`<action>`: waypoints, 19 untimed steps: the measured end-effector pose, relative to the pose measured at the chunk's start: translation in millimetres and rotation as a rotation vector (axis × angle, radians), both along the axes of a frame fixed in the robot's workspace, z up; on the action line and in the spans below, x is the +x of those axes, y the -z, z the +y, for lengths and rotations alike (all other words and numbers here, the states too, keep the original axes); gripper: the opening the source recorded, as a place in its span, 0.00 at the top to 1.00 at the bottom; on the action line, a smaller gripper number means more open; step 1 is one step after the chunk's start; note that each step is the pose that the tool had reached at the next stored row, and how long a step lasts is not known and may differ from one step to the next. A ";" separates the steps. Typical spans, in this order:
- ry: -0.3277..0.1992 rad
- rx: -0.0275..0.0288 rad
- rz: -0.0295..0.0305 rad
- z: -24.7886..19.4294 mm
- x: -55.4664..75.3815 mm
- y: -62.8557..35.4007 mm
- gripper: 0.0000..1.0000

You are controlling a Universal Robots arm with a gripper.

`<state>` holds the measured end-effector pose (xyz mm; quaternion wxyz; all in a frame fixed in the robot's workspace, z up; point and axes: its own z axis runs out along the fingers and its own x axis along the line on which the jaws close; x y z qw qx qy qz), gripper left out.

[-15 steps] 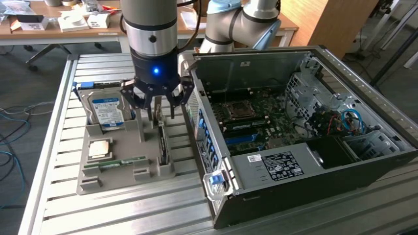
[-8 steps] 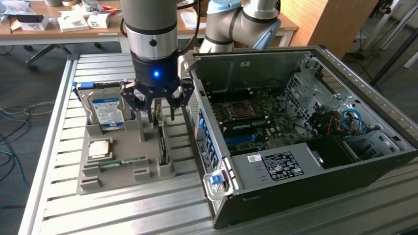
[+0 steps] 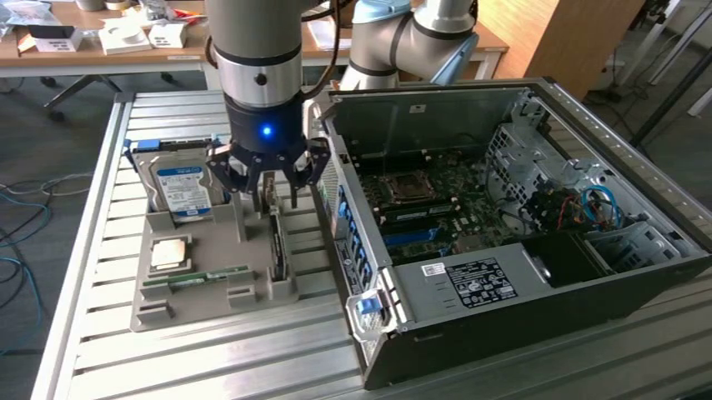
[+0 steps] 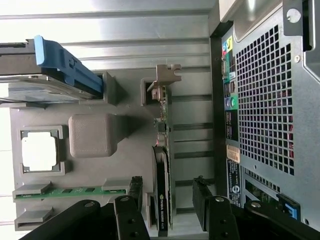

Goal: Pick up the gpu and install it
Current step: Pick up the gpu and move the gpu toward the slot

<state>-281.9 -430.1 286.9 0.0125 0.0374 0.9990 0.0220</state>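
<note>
Exterior view, centre-left of frame: gripper (image 3: 269,198) hangs straight down over the grey parts tray (image 3: 212,304), jaws spread wide, nothing held. The gpu (image 3: 277,250) stands on edge in a narrow tray slot directly under the fingers, near the tray side that faces the open computer case (image 3: 501,208). In the same tray are a hard drive (image 3: 183,187) with a blue-white label toward the upper left, a cpu (image 3: 169,252) below it, and a green memory stick (image 3: 212,275) lower down. The tray sits on a slatted aluminium table (image 3: 167,358).

Wrist view: gpu (image 4: 162,185) is seen edge-on, dark shroud near the camera, pale metal bracket (image 4: 167,75) at the far end. Gripper (image 4: 167,186) straddles it, one fingertip (image 4: 134,182) on each side with a gap on both sides; no contact that I can see. Case rear grille (image 4: 265,100) is just beside the tray.

Handling, my read: the card looks light and stiff, but thin and fragile, with exposed components on the bare board stretch near the bracket. The best hold is probably across the two flat faces at the shroud section, about where the fingers are lined up. Avoid the bracket and the lower connector edge. The shroud plastic may be a bit slick, and a card standing on edge could tilt in its slot if pinched off-centre.
</note>
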 end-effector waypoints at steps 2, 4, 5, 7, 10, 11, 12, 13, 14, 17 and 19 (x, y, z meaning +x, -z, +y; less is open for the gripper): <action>0.000 0.0000 0.0000 0.0 0.0 2.1 0.47; 0.000 0.0000 0.0000 0.0 0.0 4.3 0.47; 0.000 0.0000 0.0001 0.0 0.0 5.4 0.47; 0.000 0.0000 0.0000 0.0 0.0 7.7 0.47; 0.000 -0.0001 0.0001 0.0 0.0 11.3 0.47; 0.000 0.0000 0.0001 0.0 0.0 12.7 0.47; 0.000 0.0000 0.0000 0.0 0.0 14.1 0.47; 0.000 0.0000 0.0000 0.0 0.0 15.4 0.47; 0.000 0.0001 -0.0001 0.0 0.0 16.8 0.47; 0.000 0.0000 0.0000 0.0 0.0 20.5 0.47; 0.000 0.0001 0.0000 0.0 0.0 23.0 0.47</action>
